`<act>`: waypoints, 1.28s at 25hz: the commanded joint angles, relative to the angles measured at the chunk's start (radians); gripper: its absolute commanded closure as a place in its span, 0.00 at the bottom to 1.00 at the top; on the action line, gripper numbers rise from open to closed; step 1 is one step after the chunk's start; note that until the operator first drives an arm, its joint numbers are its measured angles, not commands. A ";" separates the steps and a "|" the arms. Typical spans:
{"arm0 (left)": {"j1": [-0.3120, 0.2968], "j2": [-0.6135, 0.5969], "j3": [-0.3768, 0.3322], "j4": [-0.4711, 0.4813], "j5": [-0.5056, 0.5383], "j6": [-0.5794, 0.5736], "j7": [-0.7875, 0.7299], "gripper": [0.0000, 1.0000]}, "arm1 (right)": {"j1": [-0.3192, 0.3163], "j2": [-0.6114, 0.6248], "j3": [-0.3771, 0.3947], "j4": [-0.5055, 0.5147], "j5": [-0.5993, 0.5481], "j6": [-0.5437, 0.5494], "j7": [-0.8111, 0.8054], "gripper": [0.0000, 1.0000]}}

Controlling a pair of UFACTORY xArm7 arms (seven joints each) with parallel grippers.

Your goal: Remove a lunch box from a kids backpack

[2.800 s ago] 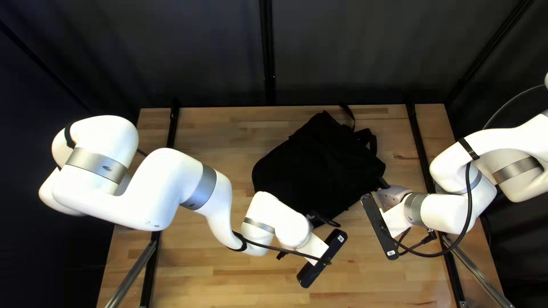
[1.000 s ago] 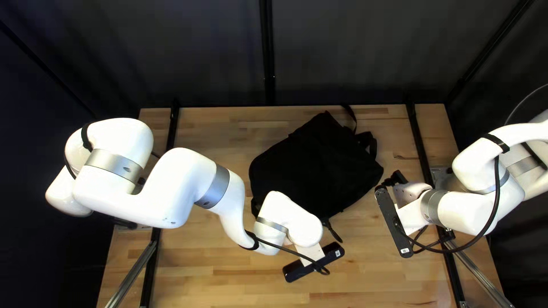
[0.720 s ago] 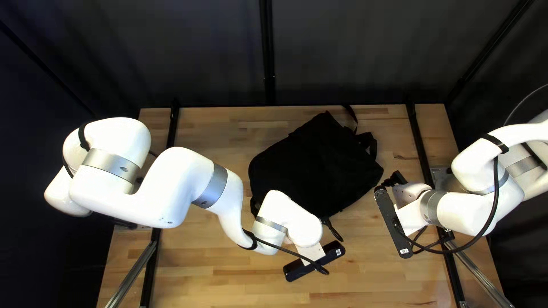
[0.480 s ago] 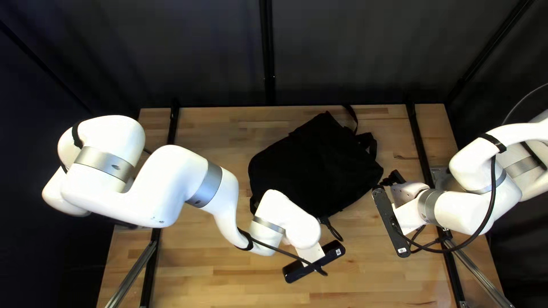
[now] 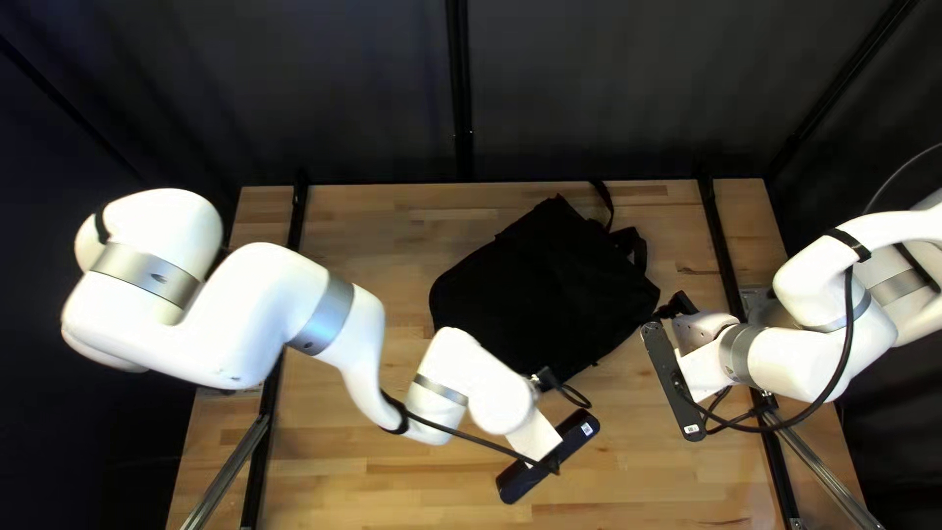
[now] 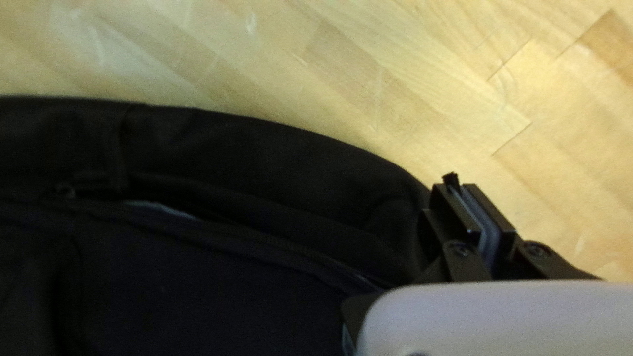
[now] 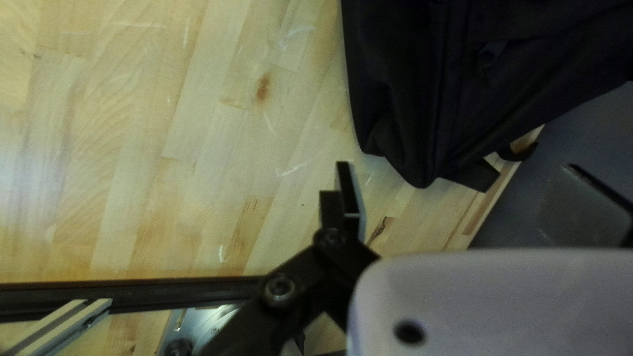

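A black backpack [image 5: 549,285] lies on the table, with a partly open zip along its side; something pale blue [image 6: 158,209] shows in that gap. My left gripper [image 5: 531,433] is at the bag's near side, its fingertips hidden from above. In its wrist view the left gripper [image 6: 471,201] is shut on a small black tab [image 6: 450,178] at the backpack's [image 6: 198,277] edge. My right gripper [image 5: 673,308] hangs just right of the bag. Seen from its wrist, the right gripper [image 7: 471,191] is wide open and holds nothing, with the backpack [image 7: 435,86] ahead. No lunch box is recognizable.
The wooden table [image 5: 373,471] surrounds the bag. Loose straps [image 5: 628,240] lie at the bag's far right corner. Dark rails [image 5: 724,255] run along both sides of the table. A cable loop [image 5: 579,396] hangs beside the left wrist.
The left arm has shifted and its wrist has turned, the camera bar tilting more steeply. Compared with the oldest frame, the right gripper has drawn back rightward from the bag.
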 commanded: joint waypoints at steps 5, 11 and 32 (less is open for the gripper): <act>-0.042 0.049 0.033 -0.072 0.074 -0.083 -0.146 1.00 | -0.004 -0.006 -0.001 -0.014 -0.011 -0.025 0.010 0.00; -0.074 0.121 0.065 -0.136 0.159 -0.102 -0.298 1.00 | -0.008 -0.038 -0.004 -0.035 -0.031 -0.042 0.009 0.00; -0.069 0.152 0.078 -0.224 0.193 -0.246 -0.391 1.00 | -0.141 0.187 0.086 -0.090 -0.403 -0.386 0.321 0.00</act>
